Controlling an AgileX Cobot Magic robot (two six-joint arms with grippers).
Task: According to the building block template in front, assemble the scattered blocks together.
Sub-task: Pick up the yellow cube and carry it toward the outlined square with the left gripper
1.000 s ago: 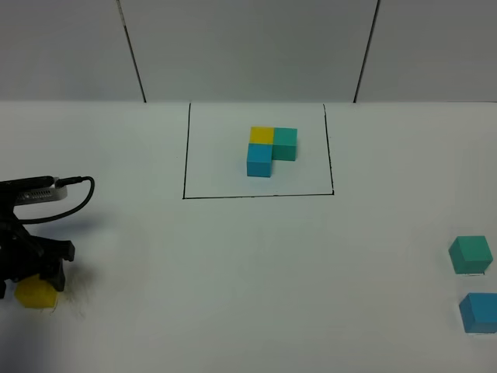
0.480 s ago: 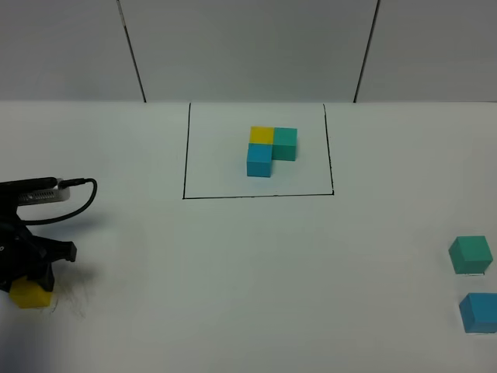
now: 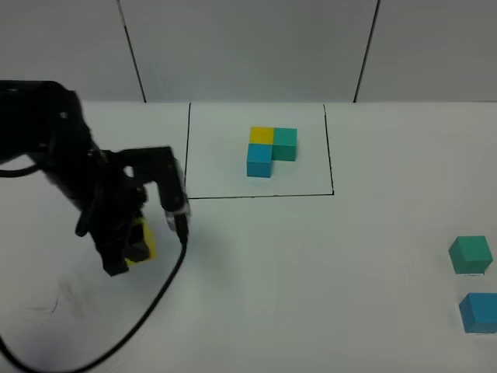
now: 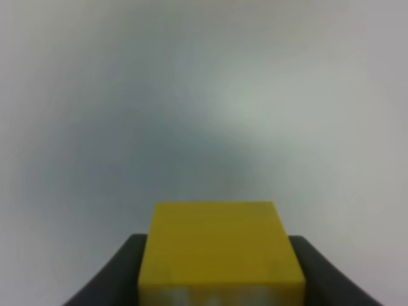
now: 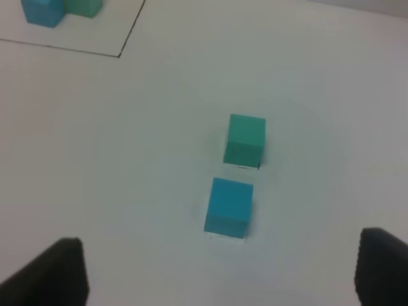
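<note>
My left pincer [image 3: 132, 245] has carried the yellow block [image 4: 220, 245] up from the near-left surface [image 3: 311, 272], clamped on it, left of the template [image 3: 270, 150]. The right pincer [image 5: 223, 274] stands apart. The green block [image 3: 470, 254] and blue block [image 3: 477, 312] wait untouched, near right.

The building block template [image 3: 271, 151] lies far centre on the worktop [image 3: 311, 272]. Near right, the rear block [image 3: 470, 254] lies just behind the front block [image 3: 478, 312]. The third block [image 3: 142, 239] sits in the left claw [image 3: 132, 245], at left.

A robot test lab: a plain white desk [image 3: 311, 272] with a black-lined rectangle [image 3: 256, 196] drawn on it, grey wall panels [image 3: 248, 47] behind the desk.
</note>
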